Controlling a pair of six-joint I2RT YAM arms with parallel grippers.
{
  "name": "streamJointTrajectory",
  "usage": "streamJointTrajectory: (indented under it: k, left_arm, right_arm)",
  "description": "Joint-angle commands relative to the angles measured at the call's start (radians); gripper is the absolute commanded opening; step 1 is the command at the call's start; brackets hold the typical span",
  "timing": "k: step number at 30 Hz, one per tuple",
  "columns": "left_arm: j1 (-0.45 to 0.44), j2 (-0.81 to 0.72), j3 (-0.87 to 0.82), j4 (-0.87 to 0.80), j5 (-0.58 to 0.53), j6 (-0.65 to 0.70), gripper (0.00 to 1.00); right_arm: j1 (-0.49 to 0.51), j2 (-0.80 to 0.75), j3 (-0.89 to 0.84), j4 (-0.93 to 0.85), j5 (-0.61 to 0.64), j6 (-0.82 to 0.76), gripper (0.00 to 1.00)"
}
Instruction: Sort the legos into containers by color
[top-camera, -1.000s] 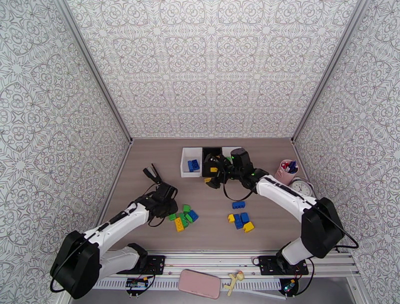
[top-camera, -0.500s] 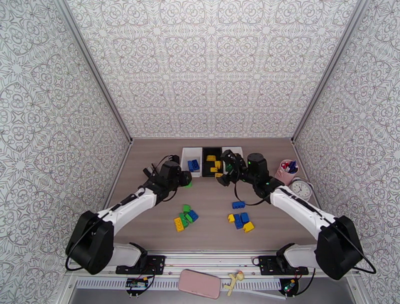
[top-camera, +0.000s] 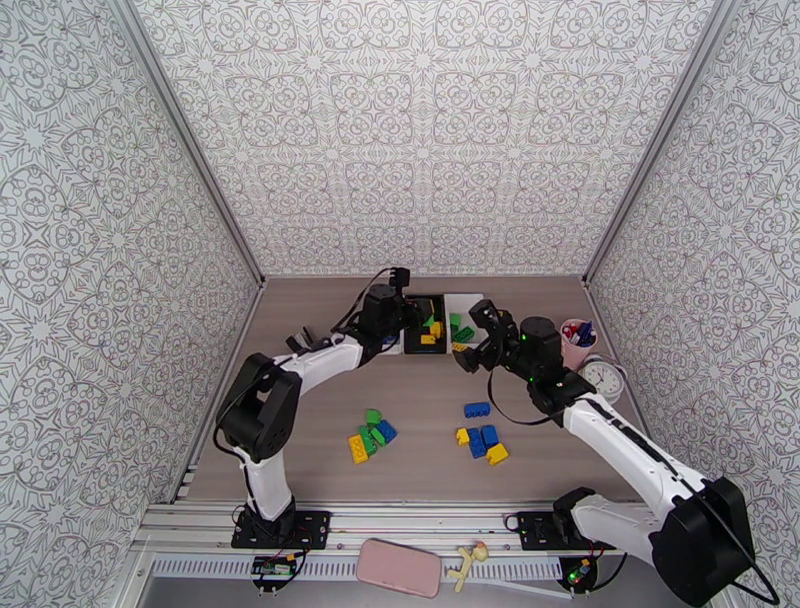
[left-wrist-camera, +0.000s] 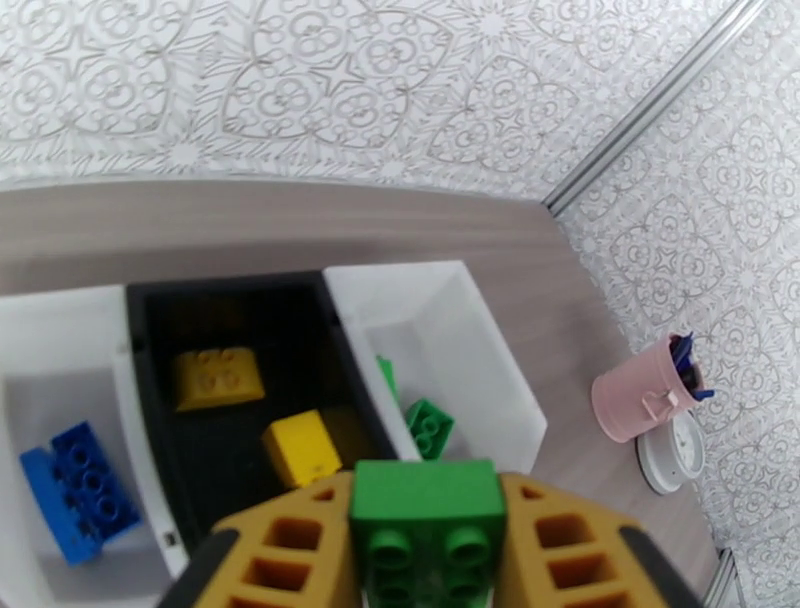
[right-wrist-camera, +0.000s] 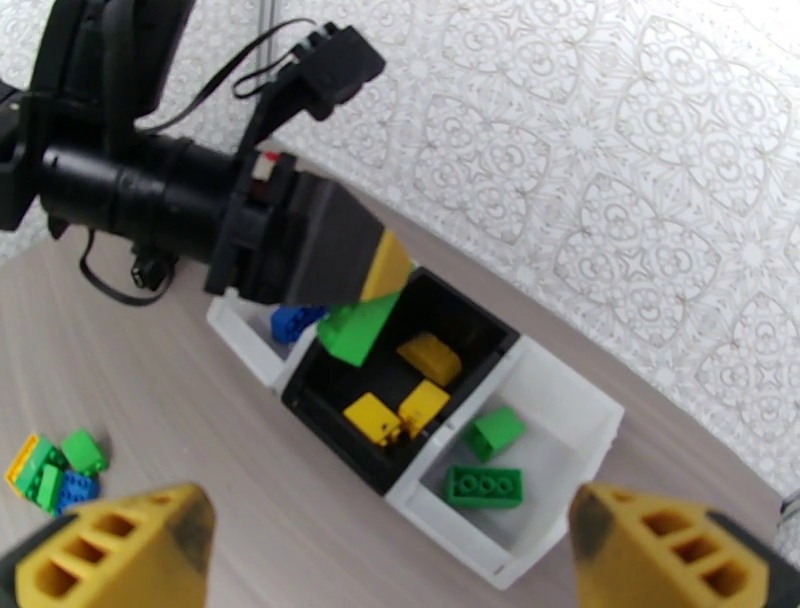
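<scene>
My left gripper (left-wrist-camera: 428, 505) is shut on a green lego (left-wrist-camera: 428, 525) and hovers above the black bin (left-wrist-camera: 160, 330), near its edge with the right white bin (left-wrist-camera: 480, 350). The black bin holds yellow legos (right-wrist-camera: 372, 415). Two green legos (right-wrist-camera: 485, 487) lie in the right white bin (right-wrist-camera: 570, 400), and two blue legos lie in the left white bin (left-wrist-camera: 40, 310). To the right of the bins my right gripper (top-camera: 474, 336) hangs open with nothing between its fingers (right-wrist-camera: 115, 545). Loose legos lie in two piles (top-camera: 368, 433) (top-camera: 480, 440), with a lone blue one (top-camera: 477, 409) just behind the right pile.
A pink pen cup (top-camera: 573, 343) and a small white clock (top-camera: 603, 374) stand at the right edge of the table. A pink phone (top-camera: 398, 567) lies on the front rail. Patterned walls close in the back and sides.
My left arm swung from the left pile up to the bins, carrying the green lego. My right gripper drew back rightward from the black bin, now open and empty.
</scene>
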Motion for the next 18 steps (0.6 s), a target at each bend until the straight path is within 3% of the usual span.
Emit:
streamJointTrajectory:
  k: [1,9,18]
  left_arm:
    - [-0.008,0.097,0.108,0.08,0.073,-0.013,0.23]
    - [-0.021,0.328,0.367,0.086,0.071,-0.121,0.23]
    - [-0.035,0.494,0.58,-0.017,-0.007,-0.122,0.26]
  right_arm:
    - [-0.01,-0.029,-0.02,-0.049,0.048,0.018,0.97]
    - [-0.012,-0.038,-0.046,-0.04,0.055,0.035,0.97]
    - [-0.013,-0.041,-0.052,-0.042,0.06,0.033,0.97]
